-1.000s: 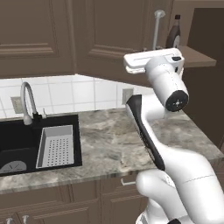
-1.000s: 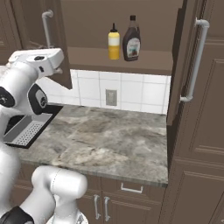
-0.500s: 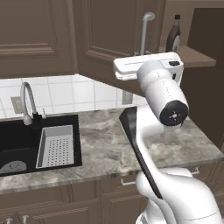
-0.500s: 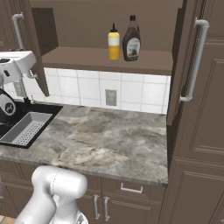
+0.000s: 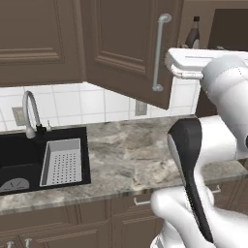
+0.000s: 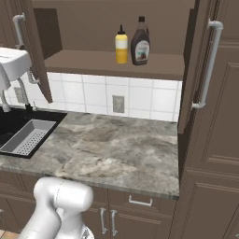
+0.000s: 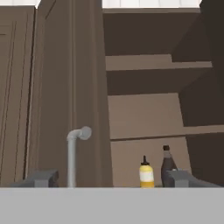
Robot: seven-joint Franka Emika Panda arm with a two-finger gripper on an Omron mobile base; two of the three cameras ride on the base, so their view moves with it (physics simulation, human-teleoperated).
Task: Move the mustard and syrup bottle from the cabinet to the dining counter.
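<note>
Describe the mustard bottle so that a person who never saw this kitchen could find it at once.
Look into the open wall cabinet above the marbled counter. On its lowest shelf two bottles stand side by side. The mustard is the left one: small, yellow, with a dark pointed nozzle, shorter than the dark brown syrup bottle.

cabinet front open | left door ajar beside path | mustard, syrup bottle side by side

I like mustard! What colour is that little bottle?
Yellow, with a dark nozzle: the mustard, clearest in the right base view.
</note>
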